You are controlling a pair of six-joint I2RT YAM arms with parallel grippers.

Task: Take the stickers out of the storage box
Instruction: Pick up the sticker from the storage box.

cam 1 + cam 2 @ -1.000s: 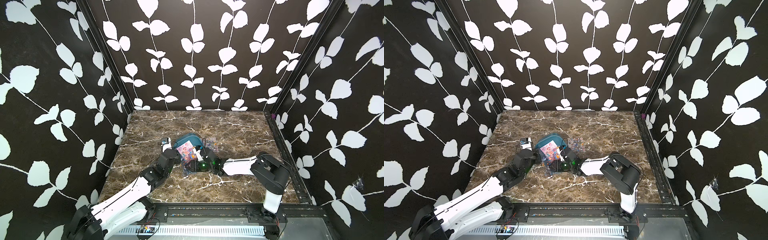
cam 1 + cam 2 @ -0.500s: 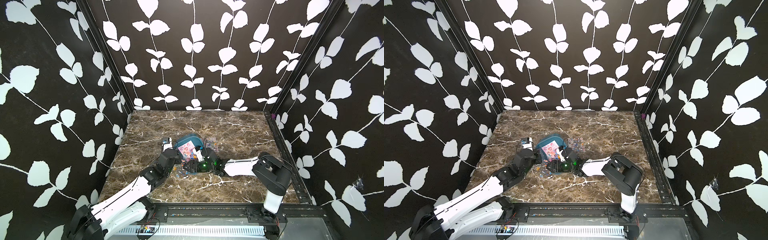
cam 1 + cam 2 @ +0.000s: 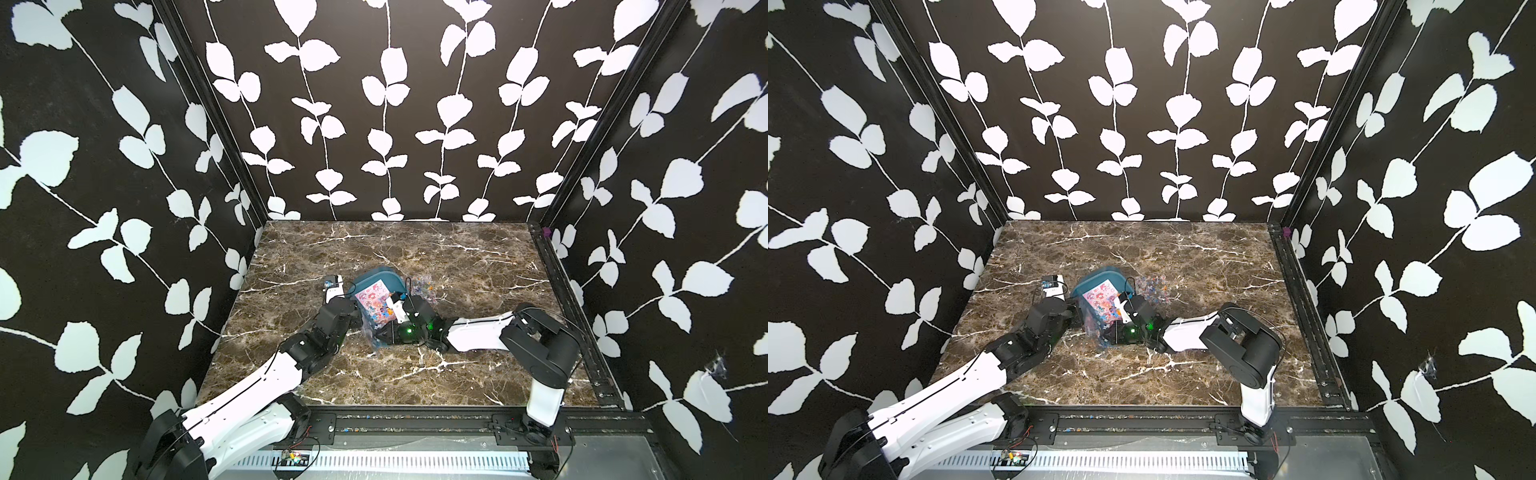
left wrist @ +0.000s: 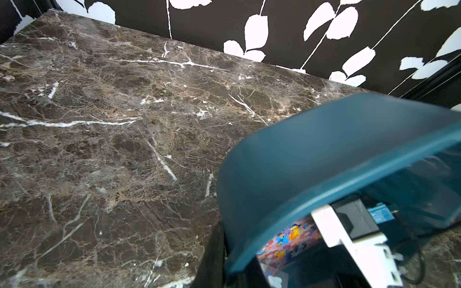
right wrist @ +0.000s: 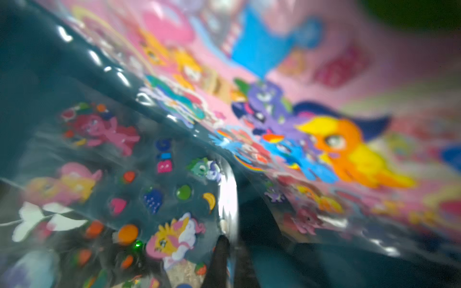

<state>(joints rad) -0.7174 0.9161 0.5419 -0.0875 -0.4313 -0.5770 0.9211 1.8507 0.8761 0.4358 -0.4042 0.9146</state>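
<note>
A teal storage box [image 3: 375, 276] tilts up near the middle of a marble table [image 3: 457, 374], the left gripper [image 3: 357, 309] clamped on its rim. A pink sticker sheet [image 3: 373, 297] lies inside the box — a clear sheet [image 3: 369, 329] spills over its near rim, where the right gripper [image 3: 380, 332] has its jaws together; whether they pinch it cannot be told.

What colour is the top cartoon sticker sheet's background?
Pink flat cartoon sticker sheet; clearest in the right wrist view.
</note>
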